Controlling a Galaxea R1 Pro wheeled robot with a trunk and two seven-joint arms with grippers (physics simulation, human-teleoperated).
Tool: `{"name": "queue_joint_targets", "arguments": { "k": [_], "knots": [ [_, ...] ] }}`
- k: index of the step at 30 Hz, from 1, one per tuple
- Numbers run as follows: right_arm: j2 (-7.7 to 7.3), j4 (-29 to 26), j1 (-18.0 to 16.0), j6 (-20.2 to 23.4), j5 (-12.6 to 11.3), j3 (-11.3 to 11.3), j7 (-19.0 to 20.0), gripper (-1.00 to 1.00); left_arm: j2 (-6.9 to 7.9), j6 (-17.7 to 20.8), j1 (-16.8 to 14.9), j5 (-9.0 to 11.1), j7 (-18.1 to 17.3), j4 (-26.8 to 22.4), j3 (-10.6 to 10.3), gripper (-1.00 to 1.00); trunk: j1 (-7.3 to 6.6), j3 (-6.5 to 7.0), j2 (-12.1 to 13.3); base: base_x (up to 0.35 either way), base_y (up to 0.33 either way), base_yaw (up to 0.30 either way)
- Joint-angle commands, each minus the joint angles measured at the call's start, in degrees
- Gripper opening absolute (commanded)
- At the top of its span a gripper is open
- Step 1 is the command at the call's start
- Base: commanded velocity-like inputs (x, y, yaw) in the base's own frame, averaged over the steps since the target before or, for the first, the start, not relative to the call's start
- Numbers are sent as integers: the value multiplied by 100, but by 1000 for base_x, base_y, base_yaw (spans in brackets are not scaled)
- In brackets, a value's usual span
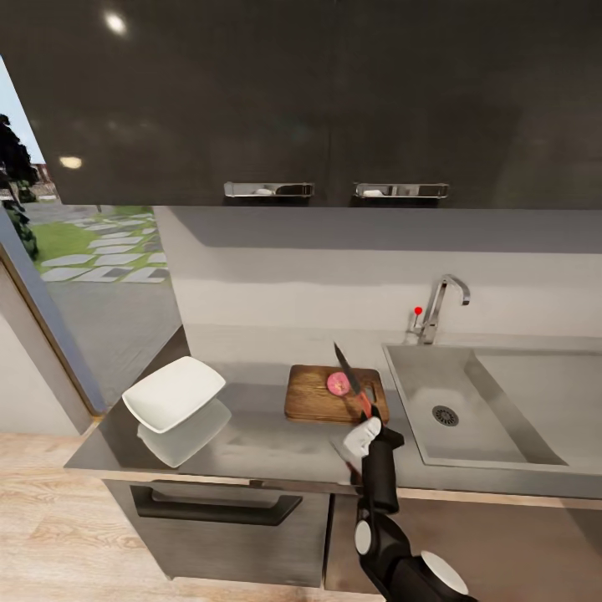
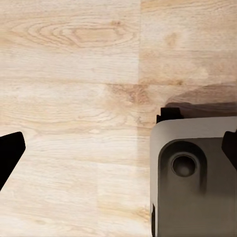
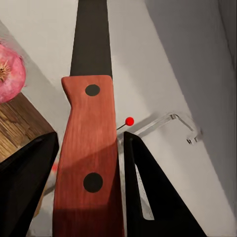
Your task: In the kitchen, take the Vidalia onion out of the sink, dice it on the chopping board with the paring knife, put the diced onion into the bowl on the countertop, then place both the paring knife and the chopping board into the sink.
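Right gripper (image 1: 365, 415), jaws clamped on the orange-red-handled, dark-bladed paring knife (image 1: 351, 383), poised over a pink, apparently halved onion (image 1: 339, 384) on the dark brown wooden chopping board (image 1: 313, 400) beside the grey steel sink's (image 1: 502, 435) left rim.

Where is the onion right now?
In the head view the onion sits on the board, left of the sink, beside the knife held in the right claw.

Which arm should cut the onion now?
The right arm. Its tool already grips the paring knife, with the blade raised over the onion on the chopping board. The left tool holds nothing and faces the wooden floor.
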Motion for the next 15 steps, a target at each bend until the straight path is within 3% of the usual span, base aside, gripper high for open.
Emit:
{"name": "queue_joint_targets", "arguments": {
  "k": [1,15],
  "knots": [
    [8,-34,-7,49,24,7,0,-100,-9,-33,-7,49,-2,19,-48,100,1,-8,-7,0,0,0],
    [-16,-14,-7,49,23,-22,41,-100,-26,-33,-5,49,-2,19,-48,100,1,-8,-7,0,0,0]
  ]
}}
